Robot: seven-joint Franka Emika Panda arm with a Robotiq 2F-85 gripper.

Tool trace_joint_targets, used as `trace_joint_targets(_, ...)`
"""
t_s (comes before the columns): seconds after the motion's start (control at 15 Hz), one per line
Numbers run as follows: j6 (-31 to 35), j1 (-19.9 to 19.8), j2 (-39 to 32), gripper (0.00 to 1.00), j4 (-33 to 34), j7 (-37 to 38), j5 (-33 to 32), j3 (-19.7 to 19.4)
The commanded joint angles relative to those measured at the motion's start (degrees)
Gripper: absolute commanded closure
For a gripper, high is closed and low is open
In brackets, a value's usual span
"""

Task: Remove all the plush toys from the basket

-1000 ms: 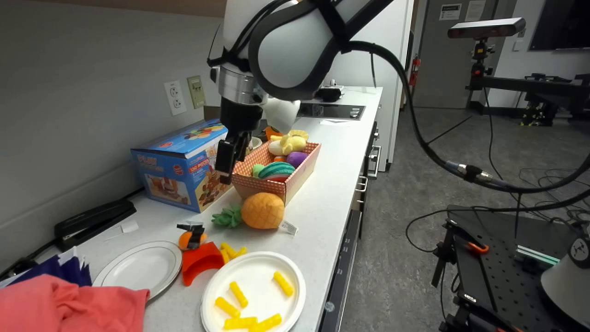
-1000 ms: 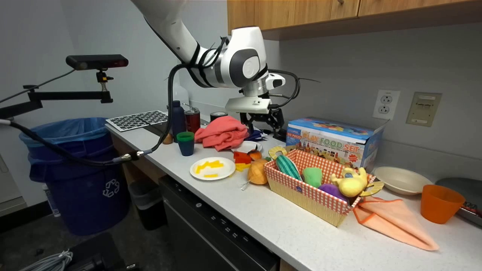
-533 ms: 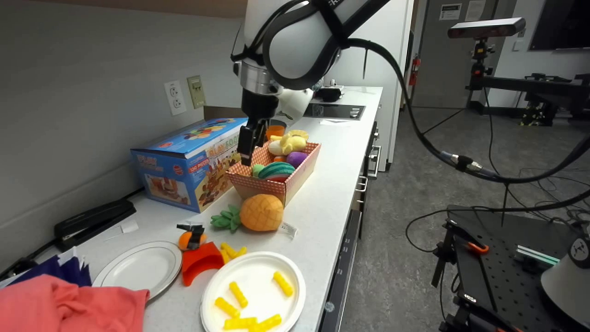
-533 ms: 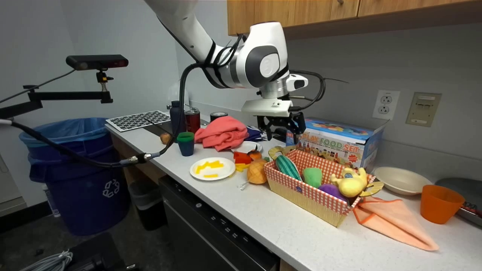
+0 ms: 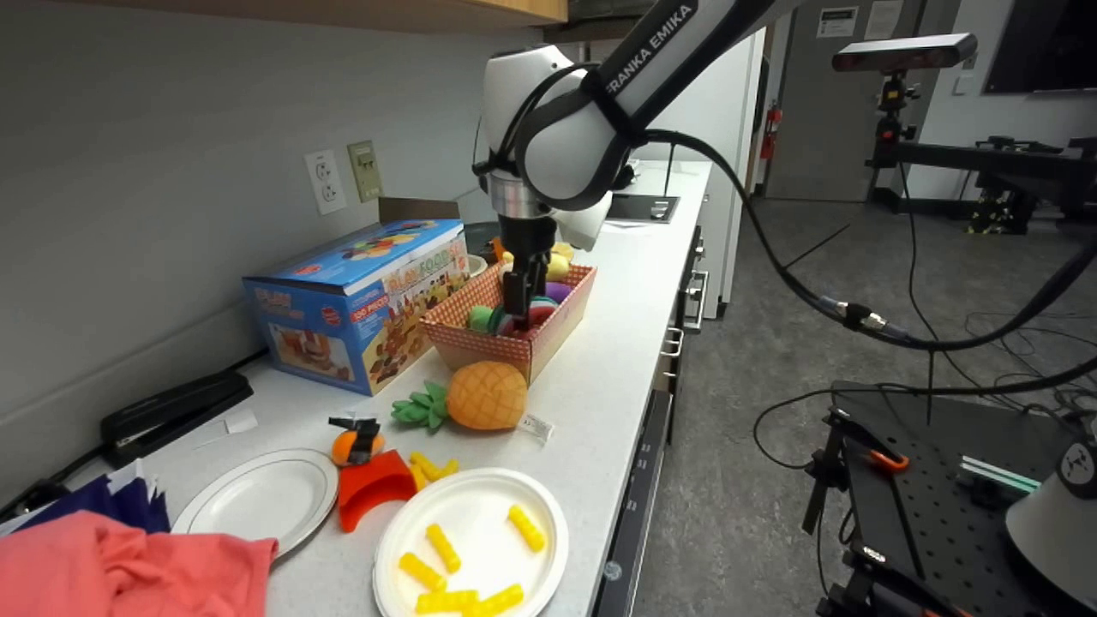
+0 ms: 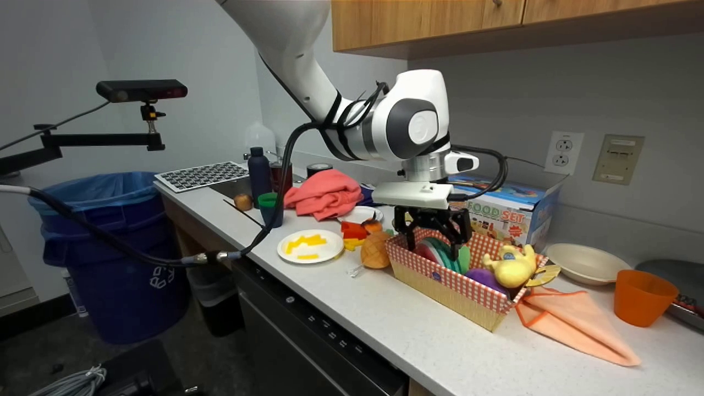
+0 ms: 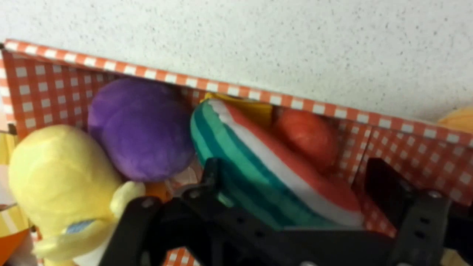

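In the basket (image 6: 451, 290), the claw (image 7: 294, 168) gapes astride the watermelon (image 7: 271, 168) — if gripped aslant, it could twist free.

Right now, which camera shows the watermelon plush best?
The wrist view: it looks down on the watermelon plush, showing striped rind, white band and red flesh, though the tool covers part of the rind. In both exterior views, the tool crosses in front of it and the basket hides its lower part.

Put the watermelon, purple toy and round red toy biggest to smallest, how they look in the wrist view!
1. Watermelon, biggest even partly covered
2. Purple toy
3. Round red toy, smallest by what shows; part looks hidden
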State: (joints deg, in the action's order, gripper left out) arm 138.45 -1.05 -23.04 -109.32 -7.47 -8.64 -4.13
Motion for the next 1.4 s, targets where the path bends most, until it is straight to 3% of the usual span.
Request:
trace_joint_targets(0.0,-3.27,0.12,-2.00,0.00,1.98,0.79,-1.45,0.21)
trace_joint_targets(0.07,-3.56,0.14,-2.29,0.25,2.22,0.71,-1.49,0.30)
trace_joint_targets(0.2,-3.71,0.07,-2.63,0.34,2.62,0.44,-1.59,0.47)
trace_joint_targets(0.73,-1.09,-0.29,0.23,0.96,2.82,0.29,-0.31,1.20)
trace_joint_targets(0.87,0.37,-0.26,2.89,1.00,1.88,-0.44,0.35,2.07)
trace_joint_targets(1.33,3.02,0.72,11.03,0.99,-1.90,-5.31,4.51,7.48)
